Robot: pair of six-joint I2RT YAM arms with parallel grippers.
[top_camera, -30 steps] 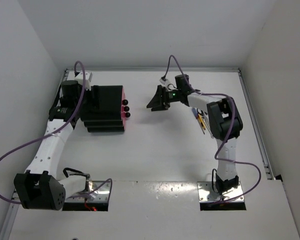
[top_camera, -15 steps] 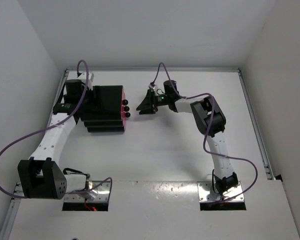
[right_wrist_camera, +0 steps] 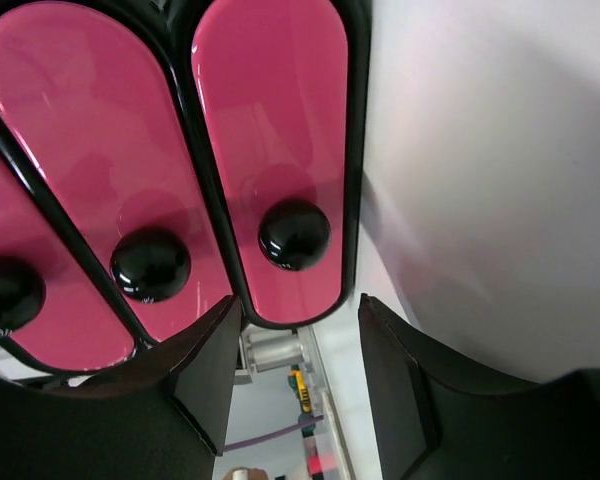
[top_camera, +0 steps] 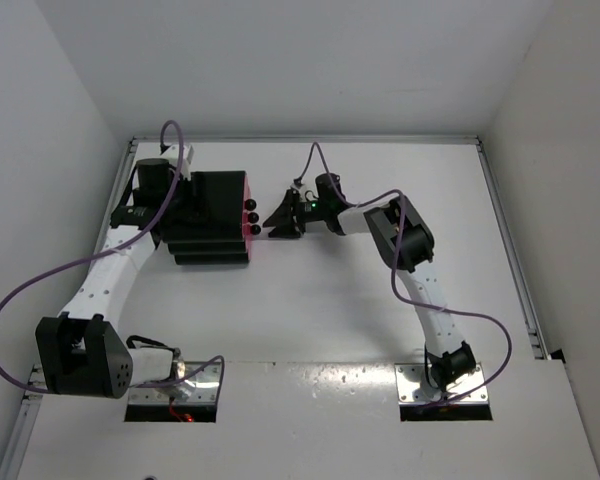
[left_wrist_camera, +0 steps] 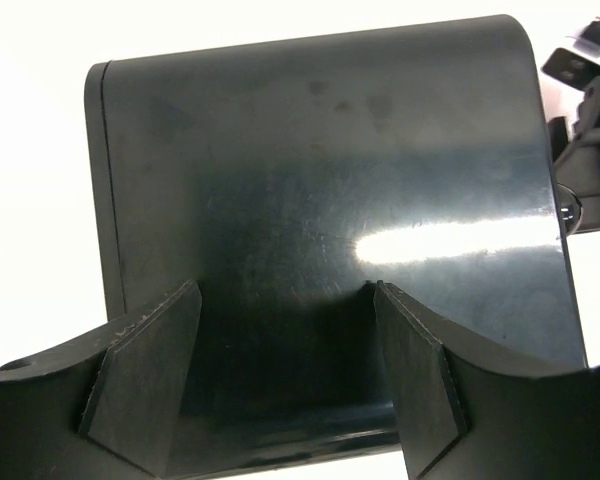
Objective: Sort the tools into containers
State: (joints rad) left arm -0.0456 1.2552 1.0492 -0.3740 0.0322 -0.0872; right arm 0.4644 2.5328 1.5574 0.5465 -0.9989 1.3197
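Observation:
The black cabinet [top_camera: 208, 215] stands at the back left, its three pink drawers [top_camera: 247, 216] with black knobs facing right. My right gripper [top_camera: 280, 220] is open just right of the knobs. In the right wrist view the drawer fronts [right_wrist_camera: 270, 130] fill the upper left of the frame, and one knob [right_wrist_camera: 294, 234] sits just ahead of the gap of the open right gripper [right_wrist_camera: 298, 322], not touching. My left gripper [top_camera: 176, 200] is open at the cabinet's rear. In the left wrist view the left gripper [left_wrist_camera: 285, 305] is spread over the cabinet's glossy black surface [left_wrist_camera: 320, 180]. The tools are hidden in the top view.
White walls close in the table at the back, left and right. A metal rail [top_camera: 507, 240] runs along the right side. The right arm's elbow [top_camera: 405, 235] hangs over the middle right of the table. Purple cables loop from both arms.
My right gripper has moved left across the table, from about mid-table to just in front of the drawer knobs. The left arm has shifted slightly at the cabinet's back.

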